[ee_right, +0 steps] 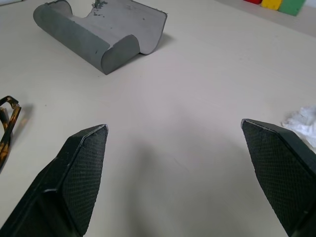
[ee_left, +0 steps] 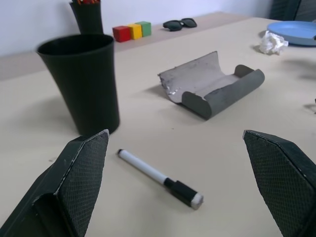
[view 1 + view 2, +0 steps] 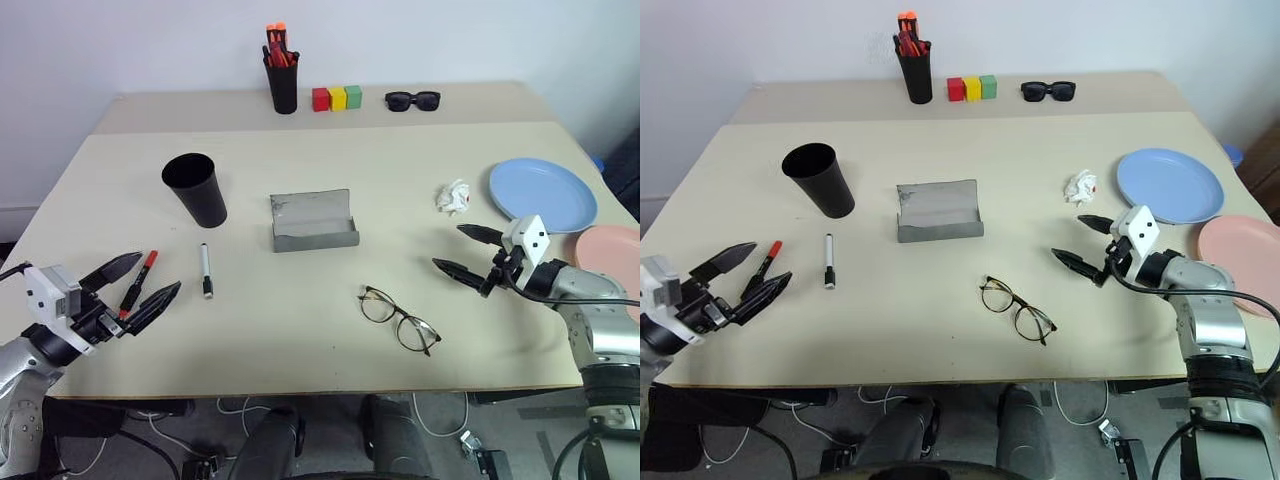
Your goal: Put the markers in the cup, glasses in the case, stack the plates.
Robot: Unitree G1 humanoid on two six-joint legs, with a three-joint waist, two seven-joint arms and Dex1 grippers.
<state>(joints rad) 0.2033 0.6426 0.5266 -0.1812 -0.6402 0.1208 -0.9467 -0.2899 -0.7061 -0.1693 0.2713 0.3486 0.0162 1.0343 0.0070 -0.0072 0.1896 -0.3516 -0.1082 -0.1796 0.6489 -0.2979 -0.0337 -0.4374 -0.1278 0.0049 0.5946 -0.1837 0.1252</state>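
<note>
The left gripper (image 3: 138,281) hangs spread and empty over the red-capped marker (image 3: 138,283); the white marker (image 3: 206,270) lies just beside, the black cup (image 3: 196,189) behind. The open grey case (image 3: 313,221) sits mid-table, the glasses (image 3: 399,319) nearer. The right gripper (image 3: 466,252), spread, hovers beside crumpled paper (image 3: 454,196), the blue plate (image 3: 543,194) and the pink plate (image 3: 612,255).

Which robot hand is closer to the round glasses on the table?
The right. The right gripper hangs open just beside the glasses, a bit farther back on the table. The left gripper is open far across the table, by the red-capped marker.
</note>
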